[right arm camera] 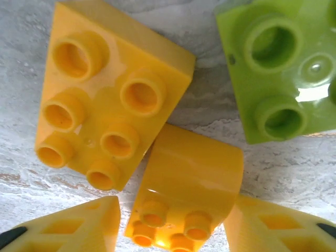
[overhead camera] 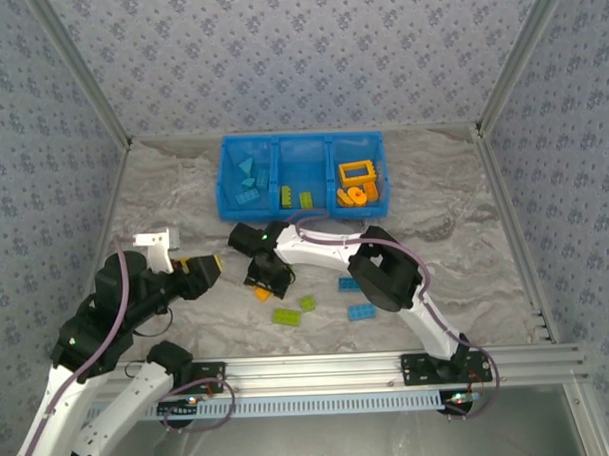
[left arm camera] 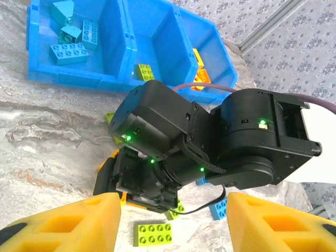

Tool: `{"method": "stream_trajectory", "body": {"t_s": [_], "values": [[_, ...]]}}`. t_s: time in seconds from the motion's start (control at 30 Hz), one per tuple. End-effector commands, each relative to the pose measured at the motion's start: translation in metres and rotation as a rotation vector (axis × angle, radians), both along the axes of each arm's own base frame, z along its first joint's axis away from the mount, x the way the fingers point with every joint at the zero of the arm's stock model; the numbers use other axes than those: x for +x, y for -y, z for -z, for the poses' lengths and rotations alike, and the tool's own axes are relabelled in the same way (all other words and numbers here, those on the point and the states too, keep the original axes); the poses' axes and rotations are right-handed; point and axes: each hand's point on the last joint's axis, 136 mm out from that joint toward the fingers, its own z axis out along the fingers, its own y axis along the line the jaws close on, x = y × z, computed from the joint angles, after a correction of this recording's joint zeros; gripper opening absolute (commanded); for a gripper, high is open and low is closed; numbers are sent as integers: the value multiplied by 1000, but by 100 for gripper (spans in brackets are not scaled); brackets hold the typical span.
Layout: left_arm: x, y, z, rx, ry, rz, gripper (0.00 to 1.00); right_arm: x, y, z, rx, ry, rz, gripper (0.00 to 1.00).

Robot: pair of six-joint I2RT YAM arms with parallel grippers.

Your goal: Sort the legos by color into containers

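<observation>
We see the blue bin (overhead camera: 314, 212) beyond both grippers. Our left gripper (left arm camera: 173, 202) hangs partly open and empty. Our right gripper (right arm camera: 173, 207) is spread too, straddling a curved orange brick (right arm camera: 194, 173). An orange wedge (right arm camera: 105, 100) lies just ahead-left of it, and a green brick (right arm camera: 283, 63) ahead-right.

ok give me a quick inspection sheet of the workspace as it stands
surface: grey marbled table, no spills seen
job's things: blue bin holds teal bricks left, green bricks middle, orange frame right; loose on the table are an orange curved brick, green brick, blue brick
clutter: nothing seen
grippers: left pincer open, empty; right pincer open, straddling the orange curved brick
cables: purple cable on the right arm
surroundings: patterned walls, metal rail at the near edge
</observation>
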Motion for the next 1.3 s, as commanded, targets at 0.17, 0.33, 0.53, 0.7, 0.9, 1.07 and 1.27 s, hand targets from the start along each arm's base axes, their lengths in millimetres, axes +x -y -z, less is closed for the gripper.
{"method": "stream_trajectory", "body": {"t_s": [0.17,0.33,0.53,0.7,0.9,1.07,1.27], "values": [[-6,0,-12,-16,14,14,53,2,22,2,-75,33,45,37],[-5,8,-17,-43,20,49,53,16,40,-52,-61,194,49,34],[0,19,-38,-81,49,86,53,36,95,-127,-89,450,62,33],[16,40,-46,-137,44,128,53,70,161,-171,-192,666,55,32],[44,68,-31,-99,8,135,52,128,214,-190,-259,797,-116,33],[60,96,-15,24,-2,101,52,180,223,-174,-144,773,-240,34],[64,117,10,108,-25,49,51,239,232,-138,-6,705,-241,34]]}}
